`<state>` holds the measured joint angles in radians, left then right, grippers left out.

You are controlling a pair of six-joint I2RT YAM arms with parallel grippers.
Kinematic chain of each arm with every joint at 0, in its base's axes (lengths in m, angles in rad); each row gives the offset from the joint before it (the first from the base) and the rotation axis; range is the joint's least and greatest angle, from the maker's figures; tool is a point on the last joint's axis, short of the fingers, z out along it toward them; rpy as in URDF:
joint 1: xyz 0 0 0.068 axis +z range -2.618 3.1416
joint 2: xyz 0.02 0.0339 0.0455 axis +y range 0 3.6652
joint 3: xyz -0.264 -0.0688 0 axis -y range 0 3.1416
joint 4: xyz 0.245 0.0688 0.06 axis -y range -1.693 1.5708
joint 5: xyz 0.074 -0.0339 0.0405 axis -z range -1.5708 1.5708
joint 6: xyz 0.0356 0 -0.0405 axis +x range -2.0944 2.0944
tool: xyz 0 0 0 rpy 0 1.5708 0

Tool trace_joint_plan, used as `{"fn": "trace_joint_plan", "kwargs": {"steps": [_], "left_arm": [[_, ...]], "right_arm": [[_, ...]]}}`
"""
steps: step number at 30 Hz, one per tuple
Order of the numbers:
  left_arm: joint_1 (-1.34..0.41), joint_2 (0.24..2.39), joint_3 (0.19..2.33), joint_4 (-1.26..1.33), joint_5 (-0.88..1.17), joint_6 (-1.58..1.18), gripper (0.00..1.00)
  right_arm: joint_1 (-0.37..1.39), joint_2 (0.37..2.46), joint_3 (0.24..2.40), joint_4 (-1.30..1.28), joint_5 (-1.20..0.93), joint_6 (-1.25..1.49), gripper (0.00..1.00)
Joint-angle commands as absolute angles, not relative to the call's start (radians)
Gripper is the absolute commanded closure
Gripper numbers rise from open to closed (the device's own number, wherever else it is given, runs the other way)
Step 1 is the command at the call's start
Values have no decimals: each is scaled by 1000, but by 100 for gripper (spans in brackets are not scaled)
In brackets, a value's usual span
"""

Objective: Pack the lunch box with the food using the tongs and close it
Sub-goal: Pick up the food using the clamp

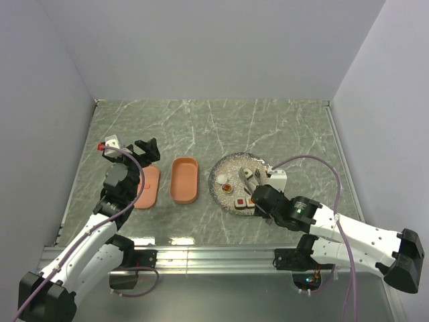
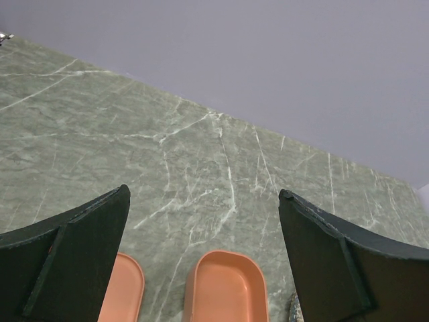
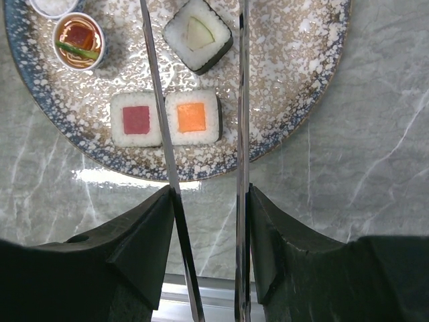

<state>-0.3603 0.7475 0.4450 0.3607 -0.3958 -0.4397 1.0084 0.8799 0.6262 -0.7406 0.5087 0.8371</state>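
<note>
1. From above: 1 salmon lunch box [image 1: 184, 179] lies open on the marbled table [image 1: 201, 127]. Its 1 lid [image 1: 148, 186] lies flat just to its left, partly covered by the left arm. The left gripper [image 1: 147, 150] hangs near the lid's far end, jaws spread wide and holding nothing. Right of the box sits 1 speckled plate [image 1: 220, 169]. The food [image 1: 239, 201] on it is tiny here; I count about 5 pieces, no surer than that. The right gripper [image 1: 260, 194] covers the plate's near right rim, and the tongs [image 1: 257, 176] show only as a grey streak over the plate.
2. Left wrist: 2 dark fingers [image 2: 74, 261] stand far apart with bare table between them. The bottom edge cuts off the lunch box [image 2: 224, 288] and the lid [image 2: 124, 290], leaving only the far end of each. A sliver of the plate [image 2: 293, 312] peeks in at the bottom.
3. Right wrist: the right gripper [image 3: 211, 201] is clamped on the tongs [image 3: 161, 134], 1 finger pressed against each of the 2 thin arms. Both arms run off the top edge, so their tips are hidden.
   - On the plate [image 3: 308, 100] I count 3 square rolls: a green-centred roll [image 3: 198, 33], a red-centred roll [image 3: 136, 119] and an orange-centred roll [image 3: 192, 117].
   - The red-centred roll and the orange-centred roll touch side by side.
   - The orange-centred roll sits between the arms.
   - 1 round cup [image 3: 79, 40] holds red and green filling.
   - A 2nd, white cup [image 3: 53, 5] is cut off at the top corner.
</note>
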Motion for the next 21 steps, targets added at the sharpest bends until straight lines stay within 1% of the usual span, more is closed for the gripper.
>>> {"fn": "trace_joint_plan", "kwargs": {"steps": [1,8,17,18,21], "left_arm": [[-356,733,449,397,-379,-445,1],[-356,723,445,396,-376,-446,1],[-356,719,445,394,-377,-446,1],[-356,719,445,393,-377,-446,1],[-356,713,442,394,-380,-446,1]], "right_arm": [[1019,903,653,-713,538,841,48],[1022,954,676,-712,554,831,48],[1022,986,703,-680,566,793,55],[1022,992,709,-678,568,789,57],[1022,1002,721,-677,578,779,60]]}}
